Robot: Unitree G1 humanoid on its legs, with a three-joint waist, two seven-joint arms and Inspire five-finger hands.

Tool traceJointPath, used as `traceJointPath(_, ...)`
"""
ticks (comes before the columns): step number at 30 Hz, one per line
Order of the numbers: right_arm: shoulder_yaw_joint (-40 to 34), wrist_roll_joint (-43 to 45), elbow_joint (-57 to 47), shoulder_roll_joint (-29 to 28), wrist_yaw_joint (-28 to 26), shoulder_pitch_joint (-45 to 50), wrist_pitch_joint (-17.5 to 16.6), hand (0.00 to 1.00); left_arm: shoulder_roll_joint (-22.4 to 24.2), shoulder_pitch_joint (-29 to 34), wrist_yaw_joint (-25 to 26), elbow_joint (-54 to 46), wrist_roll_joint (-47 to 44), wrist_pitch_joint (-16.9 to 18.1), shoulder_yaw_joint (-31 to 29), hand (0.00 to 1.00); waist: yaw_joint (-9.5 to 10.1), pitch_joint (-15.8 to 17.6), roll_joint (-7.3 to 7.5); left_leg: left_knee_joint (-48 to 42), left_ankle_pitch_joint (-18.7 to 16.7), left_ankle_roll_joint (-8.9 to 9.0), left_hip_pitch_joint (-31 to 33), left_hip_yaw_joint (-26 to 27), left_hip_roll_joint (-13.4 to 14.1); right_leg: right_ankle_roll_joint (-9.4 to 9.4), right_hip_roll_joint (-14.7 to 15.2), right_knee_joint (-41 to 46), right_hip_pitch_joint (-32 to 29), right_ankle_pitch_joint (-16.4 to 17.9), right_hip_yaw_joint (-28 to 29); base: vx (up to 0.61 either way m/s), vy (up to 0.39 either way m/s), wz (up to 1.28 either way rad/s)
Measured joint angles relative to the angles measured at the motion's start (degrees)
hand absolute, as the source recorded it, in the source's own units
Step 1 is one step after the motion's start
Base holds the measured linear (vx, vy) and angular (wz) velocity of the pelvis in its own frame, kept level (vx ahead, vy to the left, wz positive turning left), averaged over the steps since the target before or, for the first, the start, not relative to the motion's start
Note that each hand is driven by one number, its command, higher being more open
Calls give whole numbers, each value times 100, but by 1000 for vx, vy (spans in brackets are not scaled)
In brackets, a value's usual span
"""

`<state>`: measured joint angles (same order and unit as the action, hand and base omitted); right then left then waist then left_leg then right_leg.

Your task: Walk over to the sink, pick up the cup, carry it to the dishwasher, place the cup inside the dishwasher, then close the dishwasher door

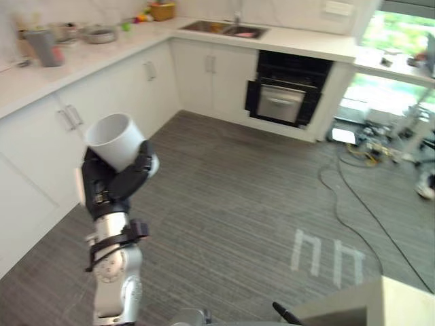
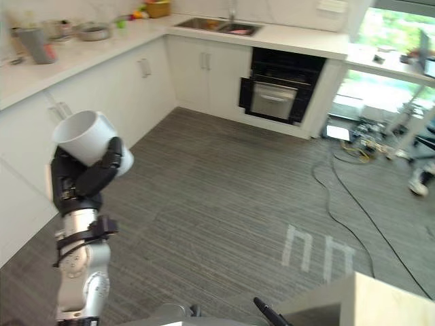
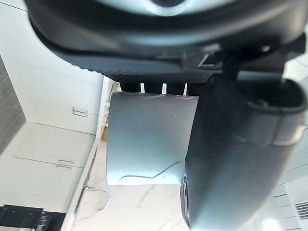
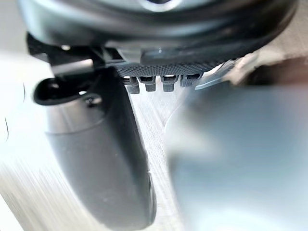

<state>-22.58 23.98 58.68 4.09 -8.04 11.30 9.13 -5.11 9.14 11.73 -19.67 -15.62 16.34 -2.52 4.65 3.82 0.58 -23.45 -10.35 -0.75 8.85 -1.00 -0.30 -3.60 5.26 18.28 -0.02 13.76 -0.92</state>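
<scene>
Nearest thing is the left hand point(image 1: 112, 180), raised on the near left with its fingers and thumb wrapped round the white cup point(image 1: 115, 139). The cup is tilted, open mouth pointing up and to the far left, and it's up in the air over the floor point(image 1: 238, 204), not resting on anything. The right hand point(image 4: 96, 144) shows in its own wrist view, its fingers wide apart.

The floor is grey and striped, with a pale marking point(image 1: 326, 255) on the near right. White cabinets point(image 1: 136, 88) run along the left and far sides under a white counter point(image 1: 88, 64). A grey jug point(image 1: 44, 47) and a metal bowl point(image 1: 100, 34) stand on the left stretch. At the far end is the sink point(image 1: 224, 28) — just to its right, below the counter, sits a black appliance point(image 1: 285, 92) with a silver front.
</scene>
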Motion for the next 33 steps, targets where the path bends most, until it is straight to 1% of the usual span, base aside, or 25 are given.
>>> traceJointPath(1,246,-7,-106,-10,-30,42,25,100,-8,-98,-2,-2,60,18,70,0,-22,-66,72,-7,-3,39,44,-110,46,-35,-49,-110,119,-82,-19,99,-112,21)
traceJointPath(2,343,-10,-113,-25,-47,31,71,100,0,-184,-19,-2,166,14,111,0,-53,-88,99,-54,-29,97,84,-204,92,-12,-119,-191,190,-118,-69,100,-133,40)
traceJointPath(4,499,14,-125,-28,-81,25,168,100,-10,-300,-69,-3,300,-22,276,0,-93,-122,152,-44,-54,153,113,-342,145,23,-209,-262,248,-155,-91,53,-111,29)
traceJointPath(6,583,11,-167,-34,-76,40,233,100,-38,-378,-85,-3,361,-85,414,0,-69,-161,204,192,-21,210,-11,-337,184,75,-237,-258,249,-203,-71,51,-97,4)
traceJointPath(10,729,146,-208,-41,-80,100,273,100,-82,-540,-103,-2,383,-200,428,0,-65,-281,312,887,246,243,-360,-277,212,111,-233,-245,248,-309,-13,52,-64,-4)
traceJointPath(11,1175,754,-328,197,-154,264,427,100,-144,-802,-296,638,378,-291,421,0,-310,-518,126,2538,1312,257,-1013,574,286,136,-133,-517,335,-524,246,0,0,0)
traceJointPath(14,1172,754,-328,195,-154,272,427,100,-140,-802,-296,638,378,-291,420,0,-313,-518,126,2525,1317,258,-1019,581,287,136,-133,-528,336,-524,247,0,0,0)
traceJointPath(15,1178,746,-339,191,-153,283,425,100,-107,-801,-296,638,378,-292,414,0,-316,-518,127,2455,1354,228,-1017,630,284,136,-121,-593,372,-524,227,0,0,0)
traceJointPath(17,1178,732,-338,178,-147,303,379,100,-22,-801,-303,638,282,-315,392,0,-321,-517,128,2182,1287,220,-884,651,244,131,-49,-833,508,-526,36,-9,-20,11)
traceJointPath(19,1178,644,-335,131,-97,319,236,100,150,-793,-350,639,47,-371,392,0,-332,-486,136,1846,1153,201,-731,758,247,130,-11,-1054,687,-525,-226,-48,-39,20)
traceJointPath(21,1205,446,-309,112,11,321,129,100,360,-695,-392,660,-259,-408,334,0,-227,-448,122,1419,902,197,-645,961,353,123,-17,-1144,854,-462,-413,-78,-52,-7)
traceJointPath(22,1211,354,-298,106,57,310,67,100,505,-622,-454,714,-442,-422,227,0,-197,-441,96,1066,668,216,-545,1039,438,148,-1,-1108,935,-354,-594,-78,-51,0)
traceJointPath(23,1156,368,-284,70,29,278,11,100,596,-557,-466,724,-649,-494,120,0,-236,-426,78,691,470,246,-462,1274,593,131,11,-967,935,-241,-692,-82,-42,14)
traceJointPath(24,1110,414,-267,69,-33,296,-25,100,621,-514,-491,742,-761,-517,62,0,-260,-434,63,531,406,225,-421,1399,657,122,23,-854,912,-163,-729,-46,-4,20)
traceJointPath(25,862,540,-143,55,-225,316,-140,100,621,-476,-563,888,-963,-533,-42,0,-247,-449,45,359,323,179,-400,1583,660,112,99,-600,822,-7,-725,-33,41,19)
traceJointPath(26,540,607,52,16,-290,295,-228,100,589,-481,-590,1052,-1157,-639,-167,0,-236,-452,65,360,248,145,-354,1581,531,106,241,-421,758,142,-800,-12,73,23)
traceJointPath(27,367,637,157,-18,-281,297,-286,100,572,-501,-605,1150,-1232,-727,-211,0,-253,-463,69,428,221,98,-375,1588,441,101,354,-368,761,200,-904,46,103,45)
traceJointPath(28,43,638,243,-9,-278,279,-384,100,544,-593,-640,1340,-1352,-869,-247,0,-272,-422,66,673,178,24,-504,1584,206,142,698,449,627,402,-1159,95,80,54)
traceJointPath(29,-243,659,196,-16,-261,193,-586,100,530,-702,-676,1606,-1390,-955,-335,0,-281,-238,129,749,191,-31,-631,1559,-12,240,1104,2135,32,284,-1221,124,123,62)
traceJointPath(30,-387,713,132,-8,-256,174,-686,100,484,-732,-674,1782,-1387,-1086,-334,0,-328,-180,138,799,210,-55,-732,1518,-129,374,1341,2915,-308,-69,-1189,101,115,63)
traceJointPath(31,-446,734,154,33,-242,136,-706,100,399,-718,-668,1853,-1385,-1263,-314,0,-383,-148,161,925,263,-138,-899,1399,-257,519,1496,3464,-517,-496,-1113,143,141,71)
traceJointPath(32,-428,717,167,70,-189,127,-714,100,348,-668,-664,1861,-1369,-1414,-217,0,-421,-105,144,1065,279,-188,-1118,1216,-325,466,1431,3893,-662,-1189,-798,206,116,78)
traceJointPath(33,-408,699,173,38,-165,172,-721,100,334,-669,-664,1854,-1369,-1435,-95,0,-441,-98,120,1128,265,-250,-1233,1047,-321,414,1278,4160,-815,-1850,-553,238,96,72)
